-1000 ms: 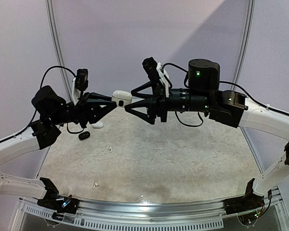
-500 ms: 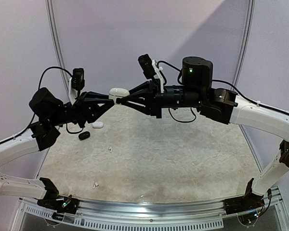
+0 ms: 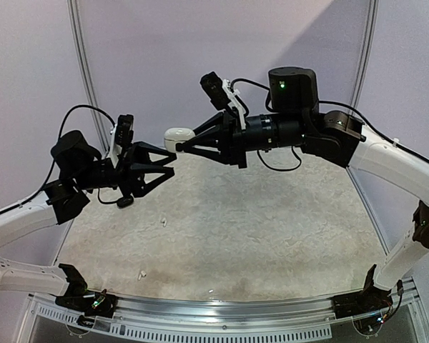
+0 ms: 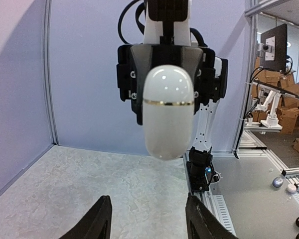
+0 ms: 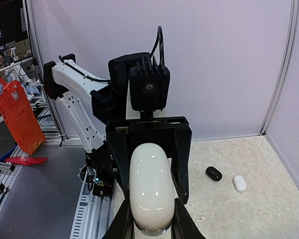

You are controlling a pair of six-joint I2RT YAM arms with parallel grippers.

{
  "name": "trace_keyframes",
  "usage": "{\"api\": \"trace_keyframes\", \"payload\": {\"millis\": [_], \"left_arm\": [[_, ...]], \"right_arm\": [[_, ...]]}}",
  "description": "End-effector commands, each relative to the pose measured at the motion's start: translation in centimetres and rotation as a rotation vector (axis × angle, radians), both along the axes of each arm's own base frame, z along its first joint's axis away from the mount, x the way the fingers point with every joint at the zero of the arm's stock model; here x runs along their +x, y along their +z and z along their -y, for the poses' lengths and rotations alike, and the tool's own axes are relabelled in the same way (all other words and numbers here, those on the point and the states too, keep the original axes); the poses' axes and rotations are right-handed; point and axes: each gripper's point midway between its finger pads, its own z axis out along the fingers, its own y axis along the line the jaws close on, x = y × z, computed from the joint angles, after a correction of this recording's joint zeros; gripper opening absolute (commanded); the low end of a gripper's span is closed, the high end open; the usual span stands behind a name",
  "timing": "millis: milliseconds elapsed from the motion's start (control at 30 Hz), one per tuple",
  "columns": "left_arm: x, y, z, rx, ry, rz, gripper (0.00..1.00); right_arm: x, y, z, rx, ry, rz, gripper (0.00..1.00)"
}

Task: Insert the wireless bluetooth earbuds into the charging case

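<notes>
Right pincer [image 5: 150, 216] grips white case [image 5: 150, 186]; its camera alone shows 2nd case [image 5: 239, 183].

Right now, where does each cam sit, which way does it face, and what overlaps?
Top external: above and behind the bases, looking down over the table; both arms show, right claw holding the white case, left claw open just short of it.
Left wrist: on the left arm, facing the right arm head-on; own fingers at the bottom edge.
Right wrist: on the right arm, facing the left arm; own fingers pinch the case.
Shared: all three show that case; each wrist view sees the opposite claw.
</notes>
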Motion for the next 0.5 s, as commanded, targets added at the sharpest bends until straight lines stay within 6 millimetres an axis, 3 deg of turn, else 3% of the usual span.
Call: {"api": "trace_keyframes", "payload": {"millis": [0, 200, 467], "left_arm": [[-0.1, -0.6, 0.0, 0.036, -0.008, 0.052, 0.53], [0.1, -0.3, 0.1, 0.036, -0.012, 0.029, 0.53], [0.1, 0.0, 0.1, 0.018, -0.016, 0.008, 0.35]], "right_arm": [[0.3, -2.3, -0.3, -0.105, -0.005, 0.016, 0.00], [-0.1, -3.1, -1.3, -0.142, 0.022, 0.040, 0.00], [0.2, -3.7, -1.6, -0.154, 0.022, 0.045, 0.00]]}}
